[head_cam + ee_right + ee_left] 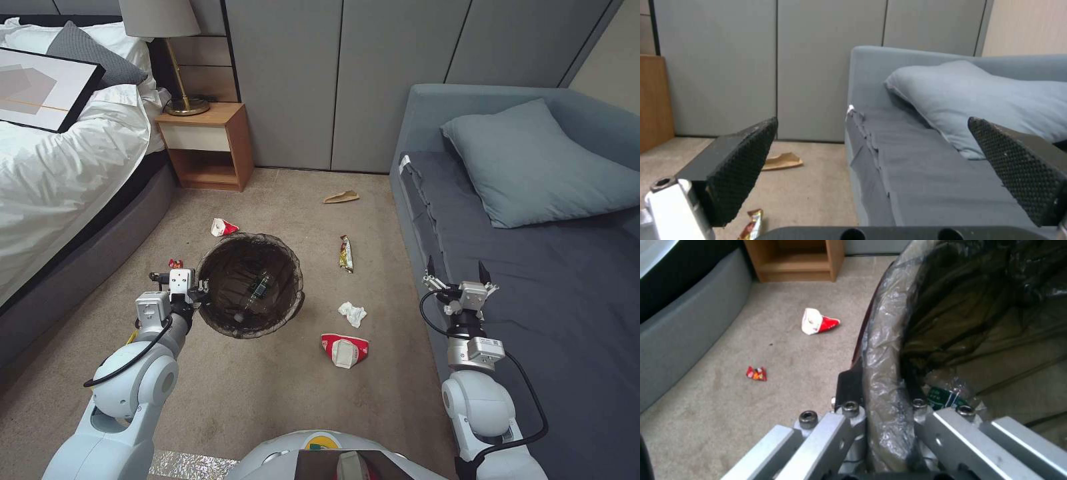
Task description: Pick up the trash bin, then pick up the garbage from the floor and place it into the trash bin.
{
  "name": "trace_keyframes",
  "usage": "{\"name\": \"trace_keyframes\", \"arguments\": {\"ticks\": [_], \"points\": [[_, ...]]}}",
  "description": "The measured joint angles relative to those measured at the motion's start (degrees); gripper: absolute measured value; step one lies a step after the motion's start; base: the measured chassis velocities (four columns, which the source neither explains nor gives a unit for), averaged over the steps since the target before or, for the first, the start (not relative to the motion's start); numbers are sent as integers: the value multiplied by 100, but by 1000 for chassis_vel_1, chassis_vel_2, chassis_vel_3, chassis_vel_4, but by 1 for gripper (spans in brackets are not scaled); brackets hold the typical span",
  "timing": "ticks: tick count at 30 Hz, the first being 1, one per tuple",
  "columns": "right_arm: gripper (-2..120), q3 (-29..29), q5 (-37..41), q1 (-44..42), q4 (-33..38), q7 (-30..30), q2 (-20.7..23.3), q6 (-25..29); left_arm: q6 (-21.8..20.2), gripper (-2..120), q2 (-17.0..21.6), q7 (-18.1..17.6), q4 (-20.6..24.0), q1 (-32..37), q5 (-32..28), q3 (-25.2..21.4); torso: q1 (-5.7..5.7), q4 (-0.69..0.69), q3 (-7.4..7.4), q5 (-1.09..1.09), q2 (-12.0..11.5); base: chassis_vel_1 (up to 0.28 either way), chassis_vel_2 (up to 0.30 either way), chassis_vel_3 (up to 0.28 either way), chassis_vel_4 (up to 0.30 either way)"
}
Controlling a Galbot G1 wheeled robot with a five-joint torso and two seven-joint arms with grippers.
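Clamped on the rim of the trash bin (250,285), your left gripper (195,289) has one finger inside the dark liner and one outside, as the left wrist view shows (878,396). Your right gripper (455,270) stands spread wide with nothing between its pads (740,170), raised over the front edge of the grey sofa (567,280).

You can see the bin's mouth tipped toward the head camera, with a clear plastic bottle (257,288) lying inside. Whether the bin's base touches the carpet (267,400) you cannot tell.

On the carpet around it: a crushed red-and-white cup (223,227) just beyond the bin toward the nightstand (207,147), a small red wrapper (175,263) beside your left wrist, a snack wrapper (346,254) and a crumpled tissue (353,313) between bin and sofa, a second crushed cup (345,350) nearer the robot, and a tan paper scrap (341,197) near the wall panels (333,80).
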State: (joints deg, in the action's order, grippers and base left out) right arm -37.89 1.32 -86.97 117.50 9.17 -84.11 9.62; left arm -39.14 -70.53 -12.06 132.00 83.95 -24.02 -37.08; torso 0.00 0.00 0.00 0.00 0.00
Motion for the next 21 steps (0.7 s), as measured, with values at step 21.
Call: {"name": "trace_keyframes", "arguments": {"ticks": [21], "points": [[100,874,1729,332,566,1473,1553,-3113,113,3,-113,-68,-109,73,184,24,0,0,0,1,0,0,0,0,0]]}}
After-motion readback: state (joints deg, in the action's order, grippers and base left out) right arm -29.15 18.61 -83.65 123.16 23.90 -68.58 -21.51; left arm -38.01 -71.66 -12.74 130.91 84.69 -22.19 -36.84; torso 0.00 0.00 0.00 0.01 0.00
